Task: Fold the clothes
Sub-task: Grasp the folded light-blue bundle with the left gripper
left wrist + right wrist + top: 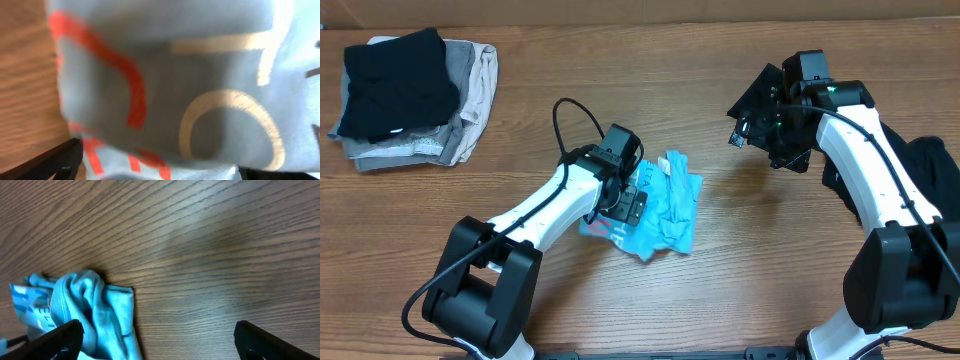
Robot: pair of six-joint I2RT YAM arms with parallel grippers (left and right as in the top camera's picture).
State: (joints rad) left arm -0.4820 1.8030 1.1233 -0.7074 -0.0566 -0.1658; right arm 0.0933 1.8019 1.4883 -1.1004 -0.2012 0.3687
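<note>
left gripper (160, 169) sits low over the crumpled light blue t-shirt with white print and coral-red lettering (670, 215). its wrist view is nearly all cloth, with only the two finger ends (65, 161) showing at the bottom corners. jaws are spread wide, nothing pinched yet, and the fabric looks to be touching or just under them. likely it's lined up to take a fold of the bunched cloth so the shirt can be spread out before folding.

right gripper (159, 342) hangs over bare brown wooden table (750, 290), to the right of the shirt and apart from it. it's also wide open and empty, probably waiting for an edge to take.

the shirt is a heap at mid-table, not flat, so folding hasn't really started. a folded black garment (395, 80) tops a pile of grey-beige clothes (472, 85) at the far left corner, which looks finished. more dark cloth (932, 165) shows at the right edge.
</note>
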